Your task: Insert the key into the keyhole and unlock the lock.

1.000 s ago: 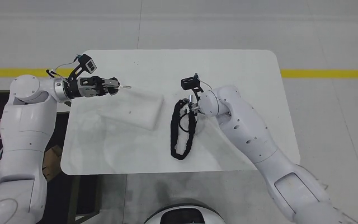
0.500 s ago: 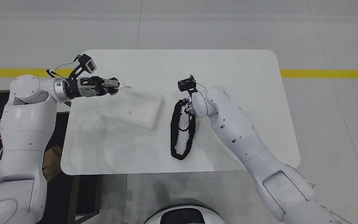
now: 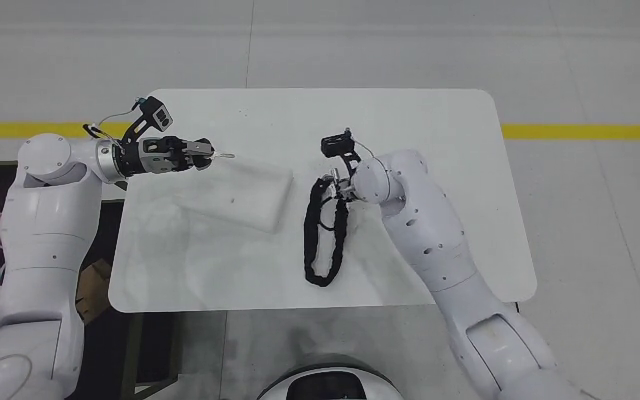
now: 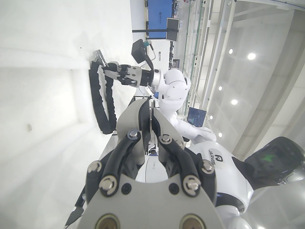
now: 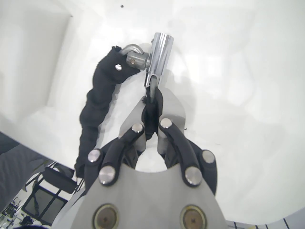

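A black fabric-sleeved chain lock lies looped mid-table. Its silver lock cylinder stands at the loop's far end, joined to a metal shackle pin. My right gripper is shut on the sleeved chain end just below that cylinder, and in the top view the right gripper sits at the top of the loop. My left gripper hovers over the table's left side, shut on a thin metal key whose tip points toward the lock. The key blade shows edge-on between the fingers.
A flat white pad lies between the two grippers, left of the chain. The white table is bare at the back and on the right. The table's left edge lies just under the left arm.
The right arm's wrist shifted slightly left and then back, with its forearm swinging, and the top of the chain was nudged with it. The left arm and key stayed still.
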`<move>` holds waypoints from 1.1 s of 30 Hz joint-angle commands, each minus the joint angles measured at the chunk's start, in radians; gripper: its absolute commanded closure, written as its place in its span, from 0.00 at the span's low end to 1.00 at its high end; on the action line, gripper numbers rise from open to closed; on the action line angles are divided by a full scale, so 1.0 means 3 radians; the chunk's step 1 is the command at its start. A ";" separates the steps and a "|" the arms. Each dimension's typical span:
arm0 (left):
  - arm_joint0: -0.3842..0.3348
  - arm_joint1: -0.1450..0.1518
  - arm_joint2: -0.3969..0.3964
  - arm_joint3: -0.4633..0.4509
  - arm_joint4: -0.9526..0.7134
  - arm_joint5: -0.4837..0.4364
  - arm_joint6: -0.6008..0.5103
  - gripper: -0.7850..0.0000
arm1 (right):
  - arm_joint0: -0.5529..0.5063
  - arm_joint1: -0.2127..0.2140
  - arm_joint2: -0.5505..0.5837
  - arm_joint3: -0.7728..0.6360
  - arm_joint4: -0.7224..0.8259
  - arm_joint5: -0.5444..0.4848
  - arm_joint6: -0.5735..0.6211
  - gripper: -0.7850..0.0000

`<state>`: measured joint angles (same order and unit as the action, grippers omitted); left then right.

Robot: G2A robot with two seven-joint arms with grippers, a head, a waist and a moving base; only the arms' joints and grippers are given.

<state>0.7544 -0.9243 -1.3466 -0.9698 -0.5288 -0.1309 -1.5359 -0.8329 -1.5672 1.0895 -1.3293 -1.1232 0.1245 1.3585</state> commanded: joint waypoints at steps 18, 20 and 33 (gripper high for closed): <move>0.0000 0.0000 0.0000 0.0000 0.0000 0.0000 0.0000 1.00 | -0.0859 0.0473 0.1113 -0.1389 0.0922 -0.0717 -0.0073 1.00; 0.0000 0.0000 0.0000 0.0000 0.0000 0.0000 0.0000 1.00 | -0.0859 0.0473 0.1113 -0.1389 0.0922 -0.0717 -0.0073 1.00; 0.0000 0.0000 0.0000 0.0000 0.0000 0.0000 0.0000 1.00 | -0.1555 0.0525 0.1352 -0.1856 0.1061 -0.1010 -0.1018 1.00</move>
<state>0.7544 -0.9243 -1.3466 -0.9698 -0.5288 -0.1309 -1.5359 -1.2892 -1.4108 1.4906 -1.8858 -0.8155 -0.1631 1.0958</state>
